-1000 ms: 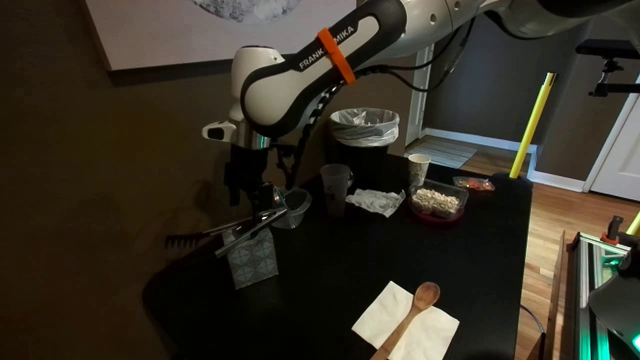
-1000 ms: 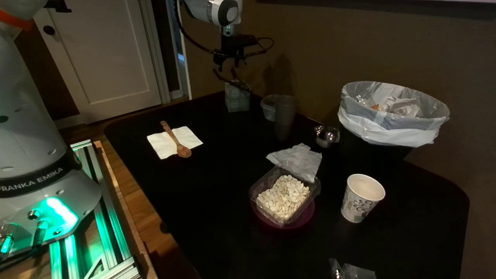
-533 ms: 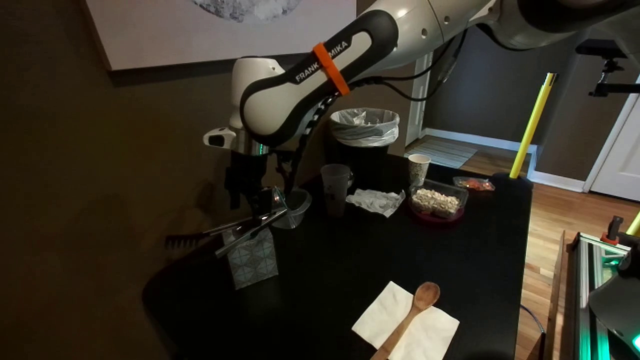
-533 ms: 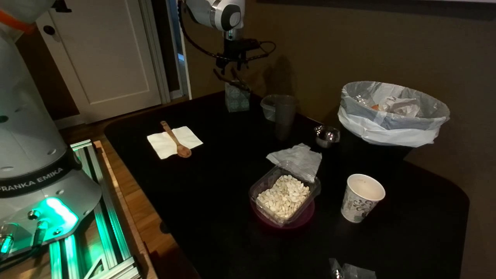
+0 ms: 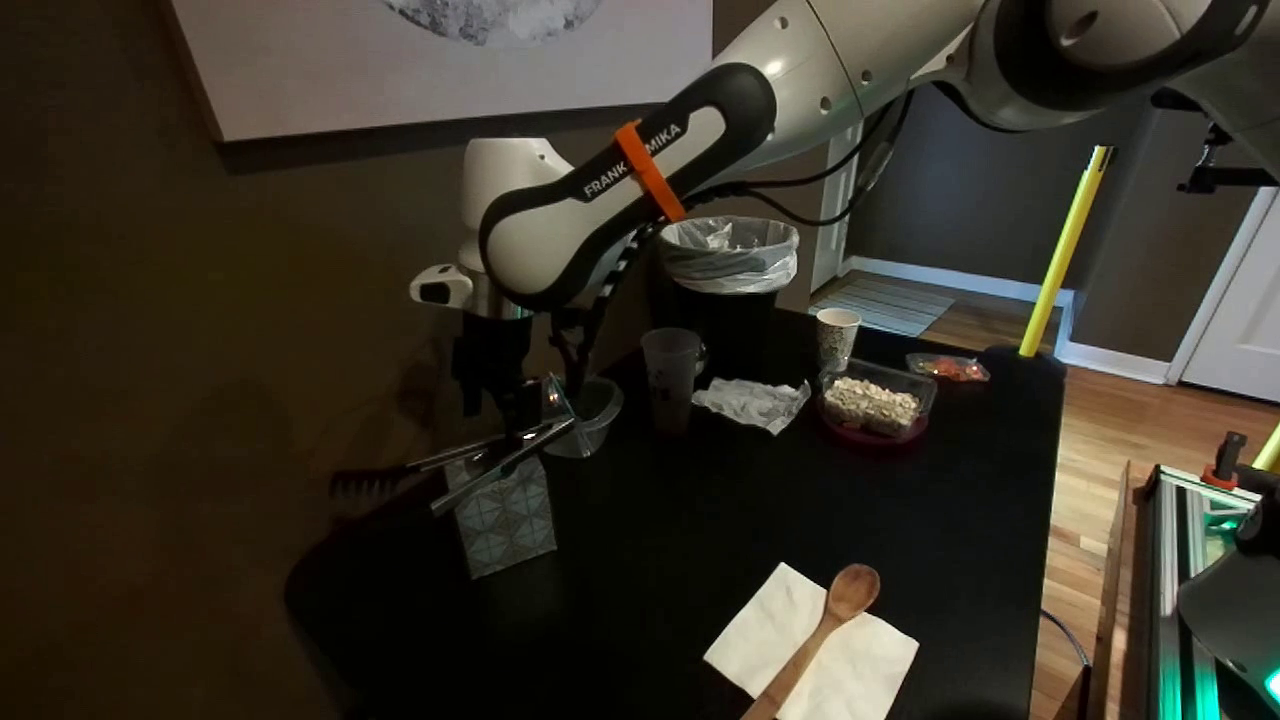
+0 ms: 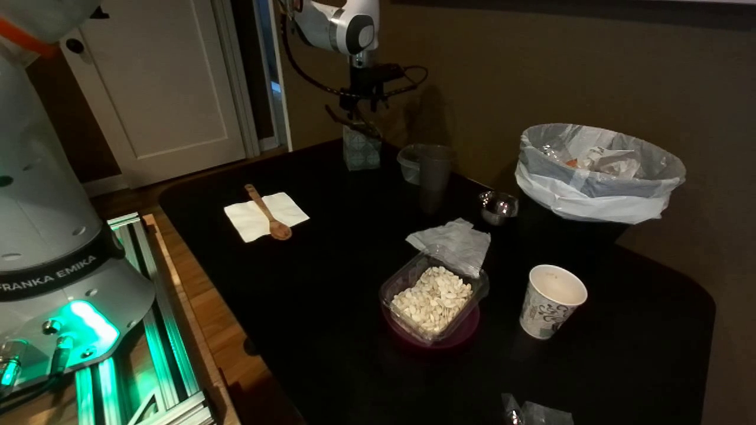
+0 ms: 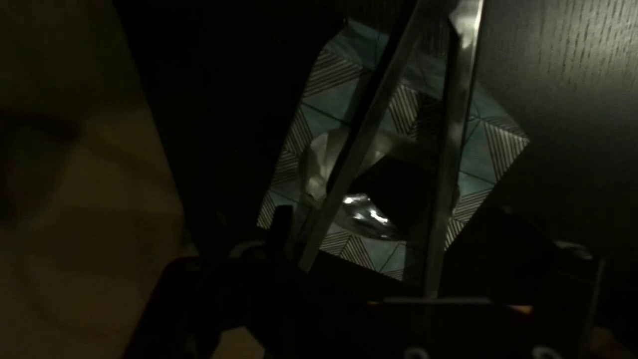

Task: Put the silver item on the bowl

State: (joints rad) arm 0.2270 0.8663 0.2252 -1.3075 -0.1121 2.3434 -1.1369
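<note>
The black table (image 6: pixel 331 283) bears napkin (image 5: pixel 852 662), box (image 5: pixel 507 522) — and paper cup (image 6: pixel 548 306).

We find both exterior views dim, with green light glaring on the robot's base (image 6: pixel 94 327) and a soft shadow on the wall (image 6: pixel 502 88). We see the wrist view darker, its left side blurred, with glints on the tongs (image 7: pixel 455 112) and a sheen on the table (image 7: pixel 573 45) at upper right.

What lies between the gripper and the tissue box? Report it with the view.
The silver tongs, lying across the tissue box beneath the gripper, as both exterior views show.
</note>
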